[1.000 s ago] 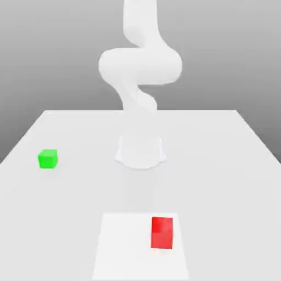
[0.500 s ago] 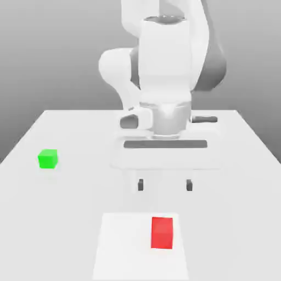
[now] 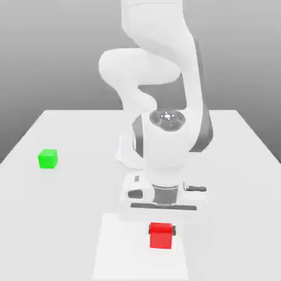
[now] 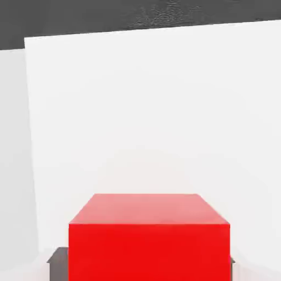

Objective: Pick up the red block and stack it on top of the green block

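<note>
The red block (image 3: 161,236) sits on a white square patch (image 3: 118,252) near the front of the table. My gripper (image 3: 162,230) is down over it, and dark fingertips (image 3: 174,230) press against its sides, so the jaws are shut on it. In the hand view the red block (image 4: 148,236) looms close, with a dark pad (image 4: 57,258) touching each side. The green block (image 3: 48,158) rests on the table far off at the exterior view's left, well apart from the gripper.
The white arm's base (image 3: 127,153) stands at the middle of the pale table (image 3: 241,164), behind the gripper. The table's edges run along the exterior view's left and right.
The arm has dropped from above the table to the red block, and its fingers have gone from wide open to shut on the block's sides. The green block has not moved.
</note>
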